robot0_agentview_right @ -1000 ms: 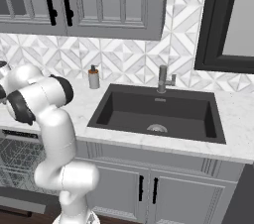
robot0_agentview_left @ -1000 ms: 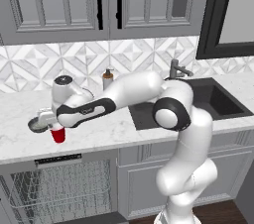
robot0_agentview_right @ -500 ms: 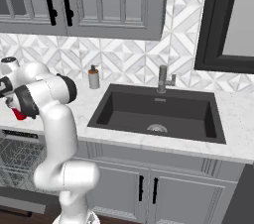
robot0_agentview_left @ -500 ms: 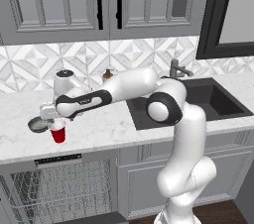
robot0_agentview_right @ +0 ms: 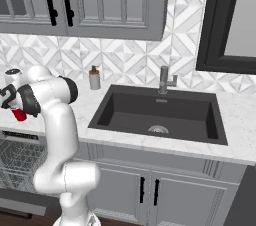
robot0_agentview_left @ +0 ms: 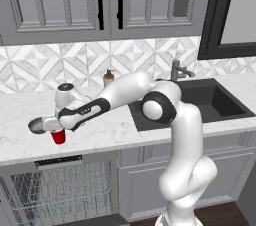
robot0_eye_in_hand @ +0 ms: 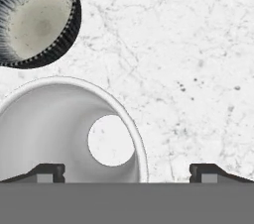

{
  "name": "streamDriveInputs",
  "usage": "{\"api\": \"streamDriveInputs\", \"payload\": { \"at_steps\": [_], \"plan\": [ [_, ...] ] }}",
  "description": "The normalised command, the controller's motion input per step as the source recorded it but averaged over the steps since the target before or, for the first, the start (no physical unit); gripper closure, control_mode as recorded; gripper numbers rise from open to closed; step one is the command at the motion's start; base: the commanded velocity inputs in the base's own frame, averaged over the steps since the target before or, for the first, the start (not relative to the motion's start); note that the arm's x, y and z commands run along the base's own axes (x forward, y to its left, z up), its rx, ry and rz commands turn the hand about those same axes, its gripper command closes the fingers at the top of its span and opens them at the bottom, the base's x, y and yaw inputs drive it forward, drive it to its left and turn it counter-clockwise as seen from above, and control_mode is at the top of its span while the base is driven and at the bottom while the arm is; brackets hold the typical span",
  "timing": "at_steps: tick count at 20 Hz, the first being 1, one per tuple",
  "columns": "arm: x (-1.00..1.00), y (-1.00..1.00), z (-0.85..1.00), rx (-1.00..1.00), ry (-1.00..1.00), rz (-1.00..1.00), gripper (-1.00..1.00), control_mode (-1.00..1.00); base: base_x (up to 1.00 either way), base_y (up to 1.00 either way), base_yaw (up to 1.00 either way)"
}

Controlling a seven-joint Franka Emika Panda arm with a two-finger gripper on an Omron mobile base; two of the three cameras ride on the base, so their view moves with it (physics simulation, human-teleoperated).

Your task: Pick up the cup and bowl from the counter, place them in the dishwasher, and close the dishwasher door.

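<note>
The red cup [robot0_agentview_left: 58, 137] stands upright on the white marble counter [robot0_agentview_left: 110, 130], and the dark speckled bowl [robot0_agentview_left: 36, 126] sits just left of it, close against it. My gripper [robot0_agentview_left: 53, 125] hangs right over the cup and is open. Seen from the hand, the cup's white inside [robot0_eye_in_hand: 59, 129] lies between the spread fingertips [robot0_eye_in_hand: 49, 171], nearer the left one, with the bowl [robot0_eye_in_hand: 37, 20] beyond it. The cup [robot0_agentview_right: 19, 115] peeks out red beside the hand at the far left. Below the counter, the dishwasher [robot0_agentview_left: 57, 161] stands open, showing its wire rack [robot0_agentview_left: 60, 195].
A grey soap dispenser [robot0_agentview_left: 108, 77] stands at the backsplash behind the arm. The black sink [robot0_agentview_right: 157, 112] with its faucet [robot0_agentview_right: 164, 79] lies to the right. Grey cabinet doors [robot0_agentview_right: 150, 190] fill the space under the sink. Bare marble [robot0_eye_in_hand: 188, 59] stretches right of the cup.
The hand has crept slightly right and settled lower over the cup while the arm's elbow swung round. Cup and bowl have stayed put.
</note>
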Motion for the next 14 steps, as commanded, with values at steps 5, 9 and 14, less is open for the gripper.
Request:
{"api": "streamDriveInputs", "payload": {
  "at_steps": [5, 9, 14],
  "plan": [
    [0.00, 0.00, -0.21, 0.00, 0.00, 0.00, -1.00, -1.00, 0.00, 0.00, 0.00],
    [0.00, 0.00, 0.00, 0.00, 0.00, 0.00, 1.00, -1.00, 0.00, 0.00, 0.00],
    [0.00, 0.00, 0.00, 0.00, 0.00, 0.00, 1.00, -1.00, 0.00, 0.00, 0.00]
  ]
}}
